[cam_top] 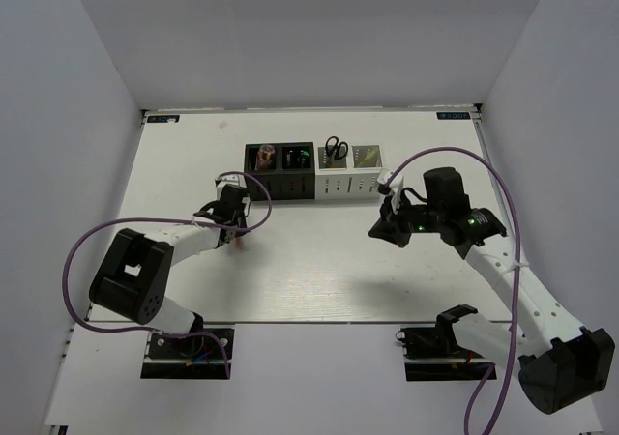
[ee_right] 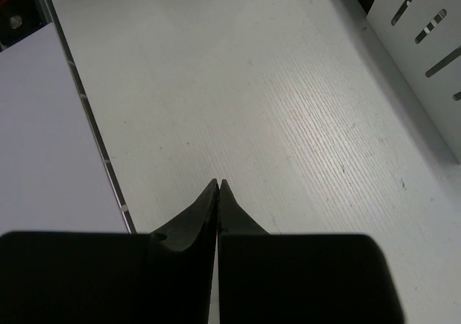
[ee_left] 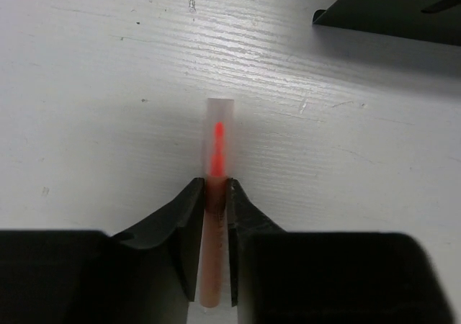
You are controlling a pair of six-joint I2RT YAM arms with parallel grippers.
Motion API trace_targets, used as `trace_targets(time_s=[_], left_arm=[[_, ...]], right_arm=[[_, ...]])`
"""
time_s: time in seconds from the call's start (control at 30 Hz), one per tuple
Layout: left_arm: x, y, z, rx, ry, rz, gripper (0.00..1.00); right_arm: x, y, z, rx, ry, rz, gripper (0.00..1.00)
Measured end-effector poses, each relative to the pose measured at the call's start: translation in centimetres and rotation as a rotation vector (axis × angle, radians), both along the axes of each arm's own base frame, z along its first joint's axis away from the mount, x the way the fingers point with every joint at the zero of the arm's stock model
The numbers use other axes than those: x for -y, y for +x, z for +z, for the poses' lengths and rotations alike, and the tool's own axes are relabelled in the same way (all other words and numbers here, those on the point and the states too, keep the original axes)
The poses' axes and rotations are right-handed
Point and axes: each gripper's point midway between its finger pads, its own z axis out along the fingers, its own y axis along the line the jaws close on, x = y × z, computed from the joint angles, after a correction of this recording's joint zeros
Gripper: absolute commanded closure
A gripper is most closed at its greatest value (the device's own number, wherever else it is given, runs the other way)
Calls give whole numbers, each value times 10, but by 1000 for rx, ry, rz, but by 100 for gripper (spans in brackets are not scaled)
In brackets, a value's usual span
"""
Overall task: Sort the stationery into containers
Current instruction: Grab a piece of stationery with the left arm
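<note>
My left gripper [ee_left: 216, 183] is shut on a thin pink stick [ee_left: 218, 137] with a clear cap and a bright red core; the stick points away over the white table. In the top view the left gripper [cam_top: 235, 234] sits just in front of the black cups. The four joined containers [cam_top: 314, 186] stand in a row at the back: two black on the left, two white on the right. Black-handled scissors [cam_top: 336, 148] stand in the third cup. My right gripper [ee_right: 218, 183] is shut and empty, hovering right of the cups in the top view [cam_top: 384, 230].
A corner of a black cup [ee_left: 389, 11] shows at the left wrist view's top right. A white perforated cup wall [ee_right: 425, 43] is at the right wrist view's top right. The table's edge [ee_right: 86, 108] runs along that view's left.
</note>
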Motion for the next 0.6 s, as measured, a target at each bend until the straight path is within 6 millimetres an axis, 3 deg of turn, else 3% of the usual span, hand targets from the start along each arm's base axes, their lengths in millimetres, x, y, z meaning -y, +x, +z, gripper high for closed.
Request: trace_targets(time_s=[0.07,0.2,0.3,0.4,0.43,0.47,0.5,0.57,0.6], left_arm=[[1,0,0,-13,11,5,80],[1,0,0,-22,21,16,100],[1,-1,1,-22,15,20,100],[3,-10,3,-49,1,4,100],[6,-17,3,-71,-7,-13,100],[10,-24,4,-95,-15,-37,100],[15,-31,6,-113,-28,-64,100],[31,-41,16,-141,-58,-131,100],[42,-41,26,-136,-83,-172,100]], right_arm=[[0,0,1,5,2,-1,100],[1,-1,3,13,6,-1,100],[1,-1,4,14,8,0,96],[1,-2,4,7,10,-1,43],[1,-2,4,9,11,2,33],[0,-2,4,12,11,6,32],[0,-2,4,15,11,7,34],[0,-1,4,26,9,15,85],[0,-2,4,25,10,17,100]])
